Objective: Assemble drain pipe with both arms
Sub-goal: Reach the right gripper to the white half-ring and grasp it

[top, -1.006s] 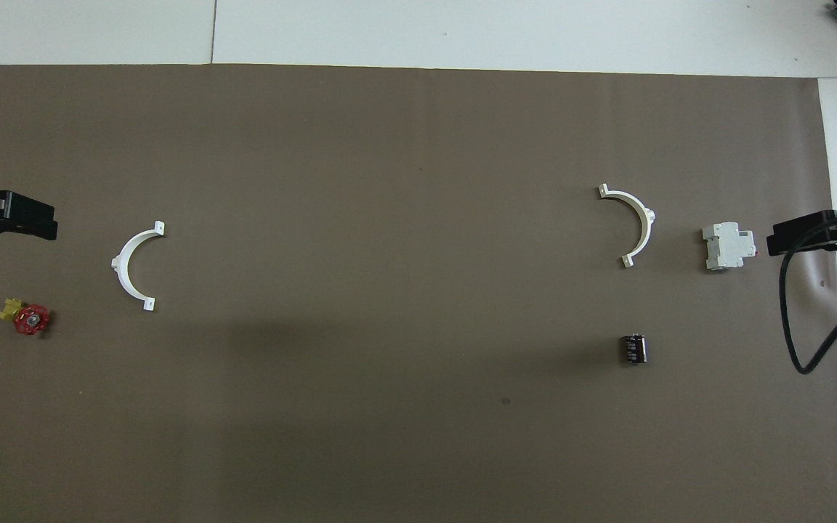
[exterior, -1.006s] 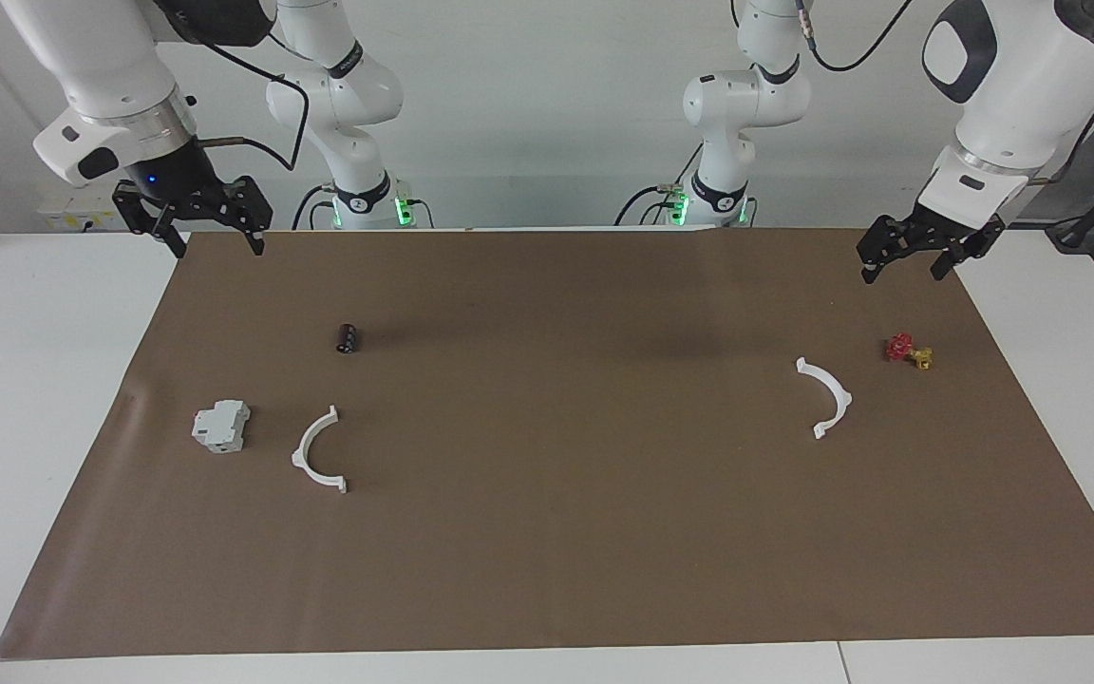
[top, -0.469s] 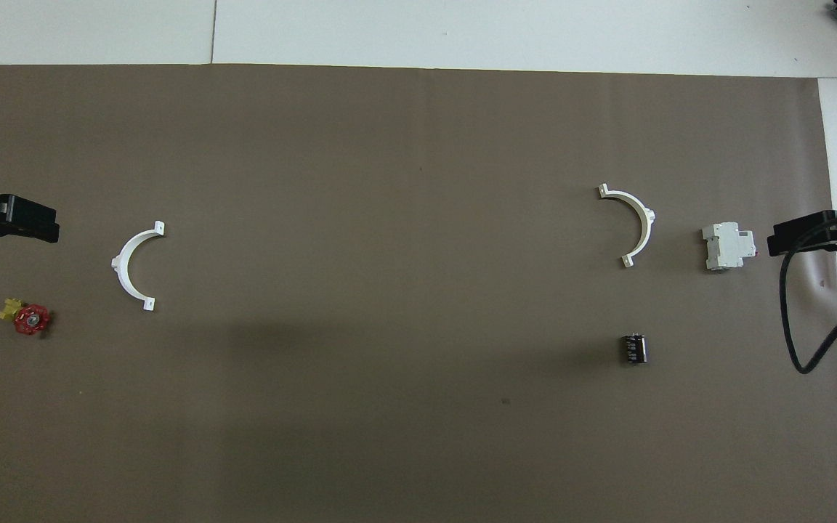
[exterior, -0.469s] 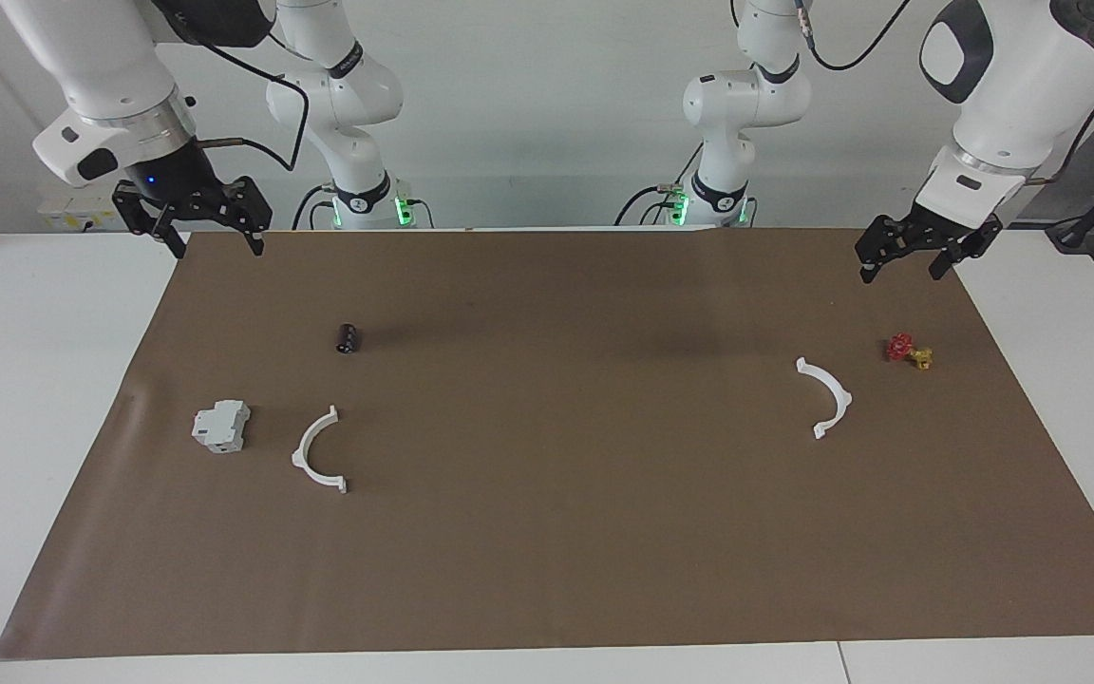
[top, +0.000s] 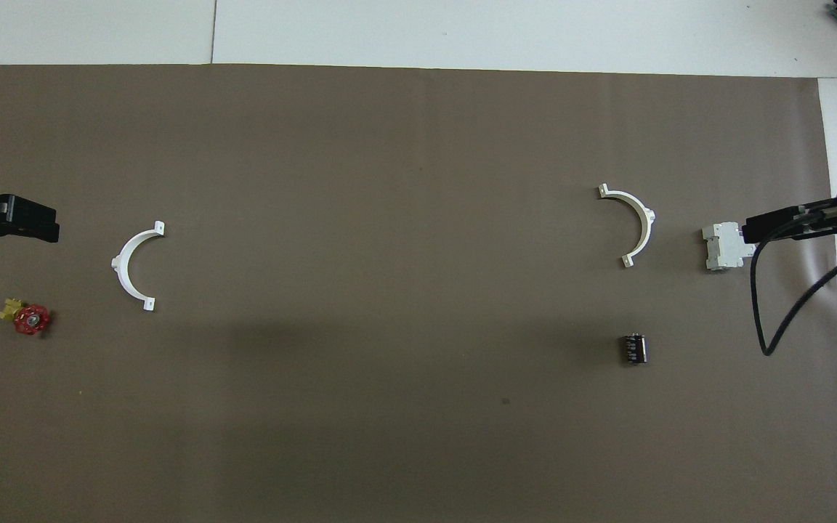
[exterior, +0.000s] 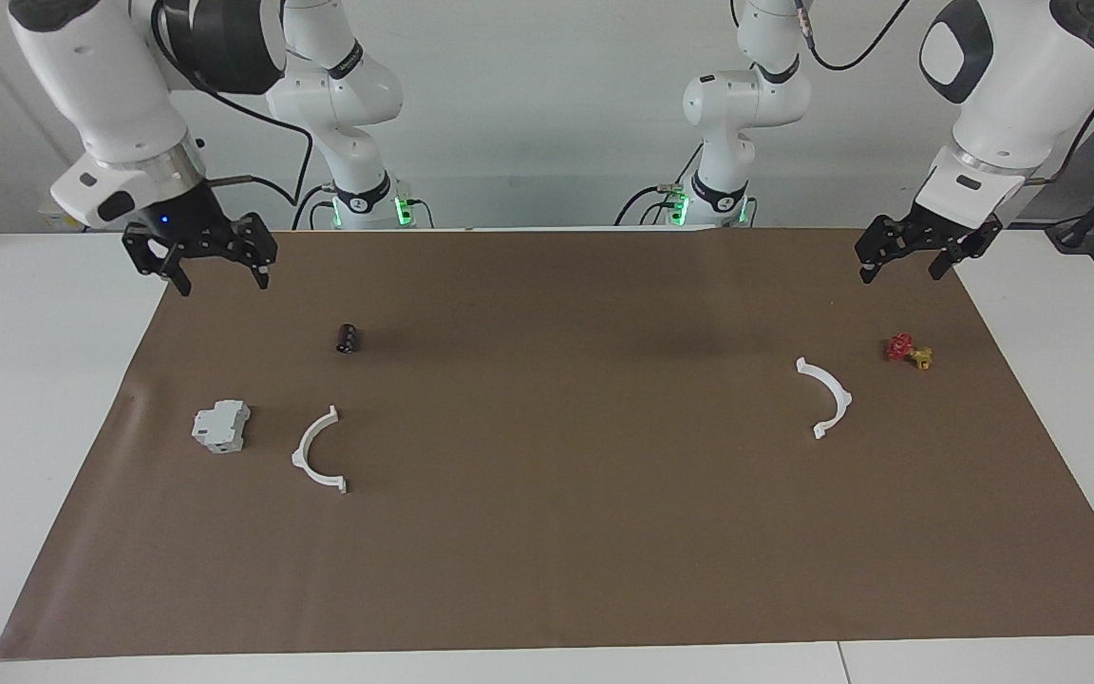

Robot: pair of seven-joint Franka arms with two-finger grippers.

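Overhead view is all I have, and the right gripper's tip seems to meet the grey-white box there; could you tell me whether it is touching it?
Observer: No. In the facing view the right gripper hangs in the air over a corner of the brown mat, apart from the grey-white box.
Operator: Thank you. Are its fingers open?
Observer: Yes, its fingers are spread wide with nothing between them.
Operator: And could you describe the left gripper?
Observer: The left gripper is also up in the air, over the mat's corner at the left arm's end, open and empty.
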